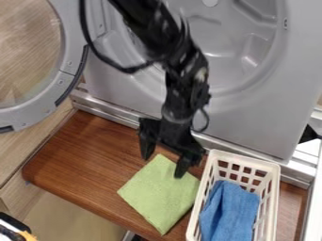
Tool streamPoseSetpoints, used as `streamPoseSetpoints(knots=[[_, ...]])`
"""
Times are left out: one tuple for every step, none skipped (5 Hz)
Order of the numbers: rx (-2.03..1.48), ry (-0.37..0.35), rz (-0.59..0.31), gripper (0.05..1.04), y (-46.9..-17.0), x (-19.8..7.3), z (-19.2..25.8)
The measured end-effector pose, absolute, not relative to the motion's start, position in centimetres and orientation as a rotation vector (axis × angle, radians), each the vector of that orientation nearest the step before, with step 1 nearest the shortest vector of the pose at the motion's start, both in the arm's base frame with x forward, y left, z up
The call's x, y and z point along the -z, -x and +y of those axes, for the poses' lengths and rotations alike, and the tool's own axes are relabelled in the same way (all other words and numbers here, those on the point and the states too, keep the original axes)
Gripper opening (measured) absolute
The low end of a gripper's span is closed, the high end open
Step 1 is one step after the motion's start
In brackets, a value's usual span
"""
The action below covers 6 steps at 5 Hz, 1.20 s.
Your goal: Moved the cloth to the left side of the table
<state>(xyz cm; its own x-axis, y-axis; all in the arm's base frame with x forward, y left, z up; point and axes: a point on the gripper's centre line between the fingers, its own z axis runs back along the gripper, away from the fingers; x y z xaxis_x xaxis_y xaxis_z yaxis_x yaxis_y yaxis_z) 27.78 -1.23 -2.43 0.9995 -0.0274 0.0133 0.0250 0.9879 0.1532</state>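
Cloth (157,195), green, lay nearly flat on the brown table (82,164), just beside the white basket (245,159). The black gripper (163,166) was open about its upper corner, fingers spread. The fabric was judged light, soft and limp, best pinched into a fold near that corner, lest it slip free.

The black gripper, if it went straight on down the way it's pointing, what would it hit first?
Most likely the upper part of the green cloth, just ahead of the gripper's open fingers, though its height above is unclear.
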Motion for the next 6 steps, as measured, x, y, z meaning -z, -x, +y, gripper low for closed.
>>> streamPoseSetpoints(knots=[[0.036, -0.104, -0.038, 1.0, -27.2, 4.5, -1.3], [0.044, -0.089, -0.037, 1.0, -27.2, 5.8, -1.3], [0.039, -0.106, -0.02, 1.0, -26.9, 6.9, -1.0], [0.003, -0.102, -0.021, 1.0, -26.7, 7.4, 0.3], [0.012, -0.108, -0.022, 1.0, -26.7, 7.8, 1.3], [0.03, -0.146, -0.023, 1.001, -26.7, 8.0, 2.5]])
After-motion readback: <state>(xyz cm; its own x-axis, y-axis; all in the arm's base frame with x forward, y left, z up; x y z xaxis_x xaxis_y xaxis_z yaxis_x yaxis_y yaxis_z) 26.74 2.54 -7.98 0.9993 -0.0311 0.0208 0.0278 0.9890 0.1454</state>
